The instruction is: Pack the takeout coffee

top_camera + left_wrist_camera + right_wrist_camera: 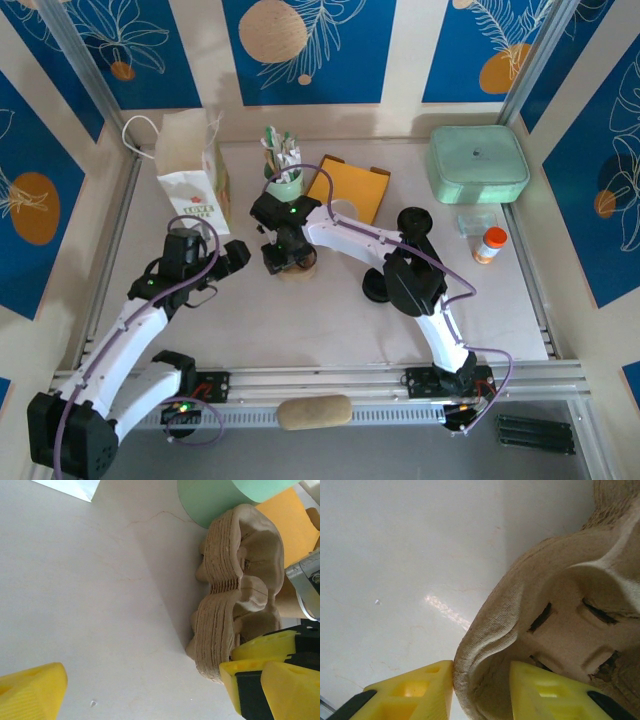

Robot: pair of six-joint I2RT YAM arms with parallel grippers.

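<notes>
One rim held: right gripper pinches the pulp carrier; left gripper spread over bare table.

Your moulded-pulp cup carrier is rough, fibrous brown paper pulp, matt all over; in the left wrist view its layered edges read as fine ridges. The table under it is pale, smooth and faintly glossy, catching a streak of light. The fingers of the right gripper are bright yellow moulded plastic with a dull sheen. The mint-green cup looks smooth and matt. Further back you have a white paper bag, a mint-green container that looks like softly shiny plastic, and frame rails of bare pale metal.
</notes>
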